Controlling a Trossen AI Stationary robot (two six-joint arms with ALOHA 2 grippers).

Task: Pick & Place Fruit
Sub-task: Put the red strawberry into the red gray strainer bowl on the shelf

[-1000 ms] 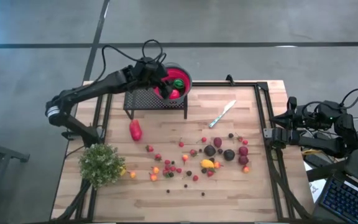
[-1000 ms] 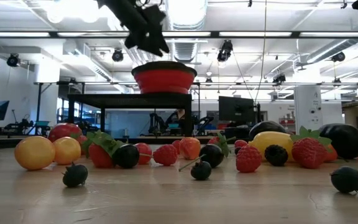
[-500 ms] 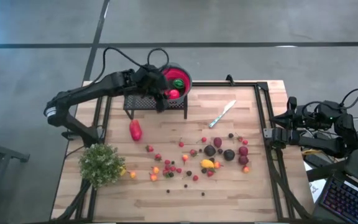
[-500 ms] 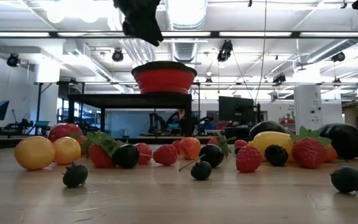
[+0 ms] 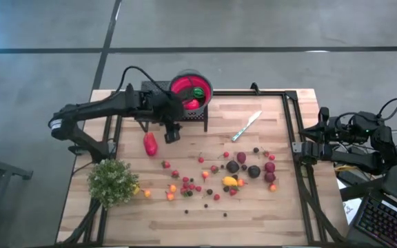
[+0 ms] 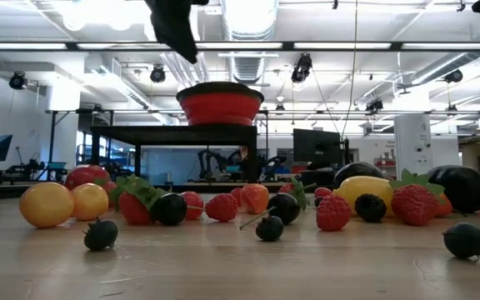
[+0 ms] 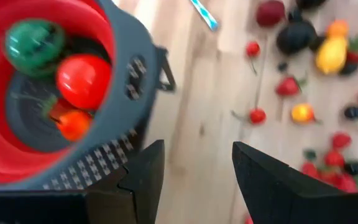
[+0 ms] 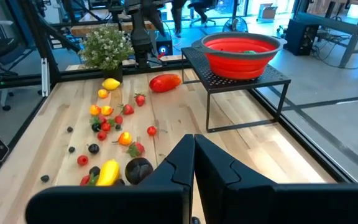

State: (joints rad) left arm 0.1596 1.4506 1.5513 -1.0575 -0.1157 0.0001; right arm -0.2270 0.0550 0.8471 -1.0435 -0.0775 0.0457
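A red bowl [image 5: 190, 93] sits on a black mesh stand [image 5: 158, 109] at the table's far side. In the left wrist view it holds a green fruit [image 7: 35, 43], a red fruit [image 7: 84, 79] and an orange one [image 7: 73, 123]. Many small fruits [image 5: 226, 176] lie scattered on the wooden table, with a larger red piece [image 5: 150, 144] by the stand. My left gripper [image 5: 173, 131] [image 7: 197, 186] hovers open and empty just near of the stand, beside the larger red piece. My right gripper [image 5: 298, 148] [image 8: 193, 163] waits shut at the table's right edge.
A silver knife [image 5: 247, 126] lies right of the stand. A bushy green plant [image 5: 112, 181] stands at the table's near left. A black frame rail [image 5: 291, 131] runs along the right side. Bare wood shows along the near edge [image 5: 205, 227].
My left gripper has come away from above the red bowl, moving toward the table's near edge and slightly left, and now hangs in front of the stand. The fruits in the bowl and on the table have stayed put.
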